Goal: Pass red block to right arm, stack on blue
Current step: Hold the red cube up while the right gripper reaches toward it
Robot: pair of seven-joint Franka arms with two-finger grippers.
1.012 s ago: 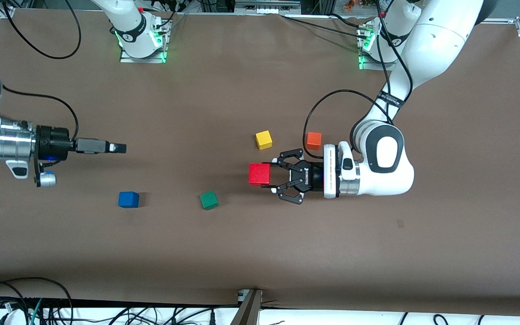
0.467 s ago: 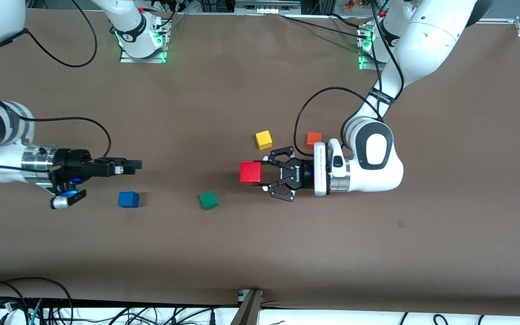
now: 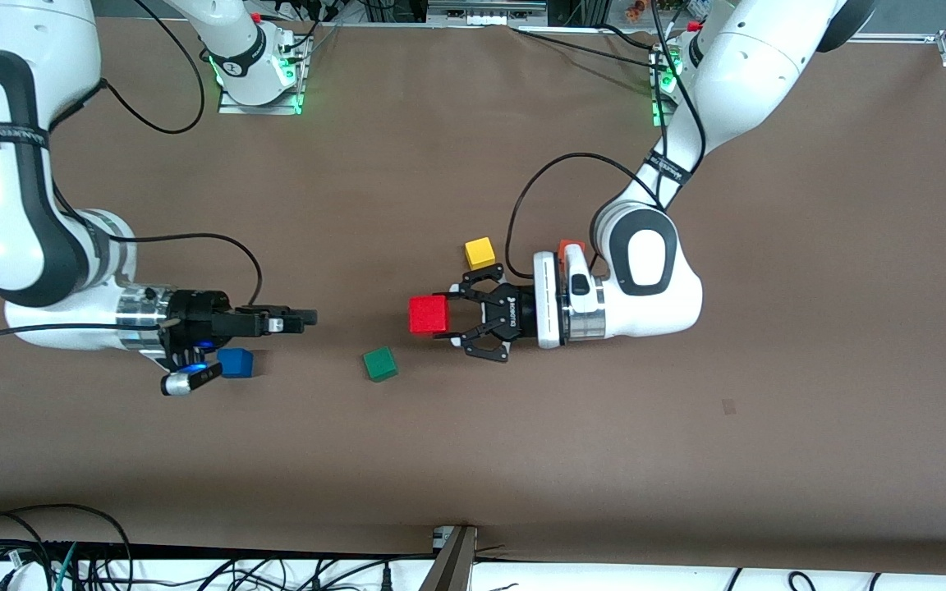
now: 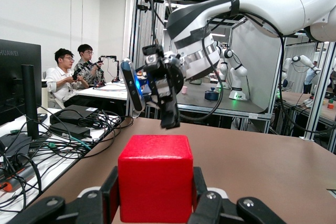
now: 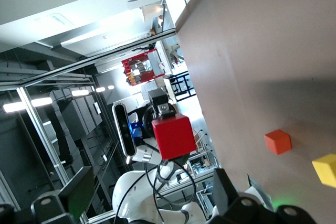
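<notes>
left gripper (image 3: 446, 319) clamps red block (image 3: 428, 314); right gripper (image 3: 309, 317) jaws spread, per its wrist cam.

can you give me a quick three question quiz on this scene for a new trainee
1. True or false: the left tool is shut on the red block.
2. Multiple choice: which cube lies nearest the front camera? A) yellow cube B) green cube C) orange cube
3. Fill in: the right tool is open and faces the red block, above the table between the ____ block and the green cube.

Key: 1 true. 2 B. 3 blue; the blue block sits on the table, partly hidden by the right wrist.
</notes>
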